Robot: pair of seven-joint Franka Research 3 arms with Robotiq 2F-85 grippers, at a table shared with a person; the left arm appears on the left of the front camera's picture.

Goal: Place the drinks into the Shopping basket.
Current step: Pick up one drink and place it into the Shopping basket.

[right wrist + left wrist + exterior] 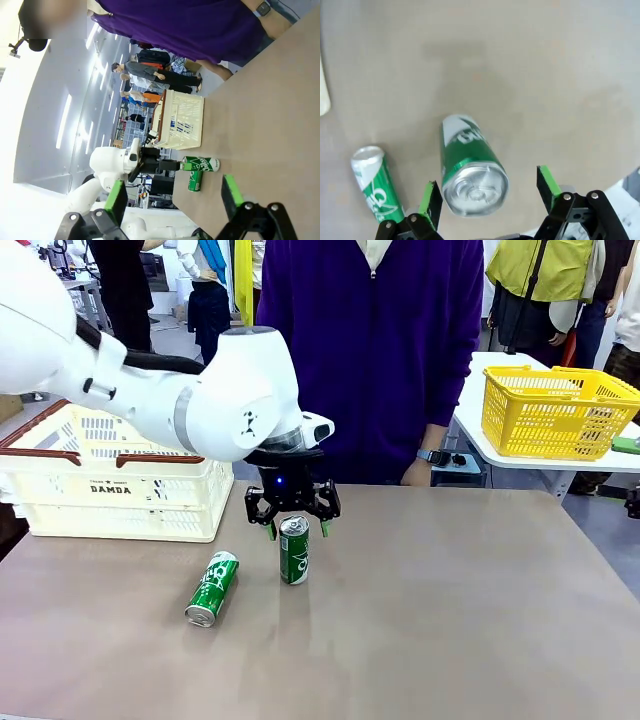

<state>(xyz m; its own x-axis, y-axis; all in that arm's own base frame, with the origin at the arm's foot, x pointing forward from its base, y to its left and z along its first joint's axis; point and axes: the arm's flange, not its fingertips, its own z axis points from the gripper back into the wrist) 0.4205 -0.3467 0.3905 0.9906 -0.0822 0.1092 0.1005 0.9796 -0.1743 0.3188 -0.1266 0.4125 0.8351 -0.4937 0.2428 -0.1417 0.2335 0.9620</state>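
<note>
From the front, the left gripper (295, 525) hangs with jaws spread wide around the top of an upright slim green metal can (294, 552) mid-bench. A second green can (212, 588) lies just left of it, and the cream slotted plastic shopping basket (110, 495) sits at the brown bench (480, 620)'s far left edge. Left wrist view: gaps separate both green pads (426, 197) from the can. Right wrist view: the right gripper (173, 192) is wide apart and empty.

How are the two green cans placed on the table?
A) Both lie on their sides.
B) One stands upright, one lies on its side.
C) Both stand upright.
B: the upright can stands under the open left gripper; the lying can rests on its side.
</note>
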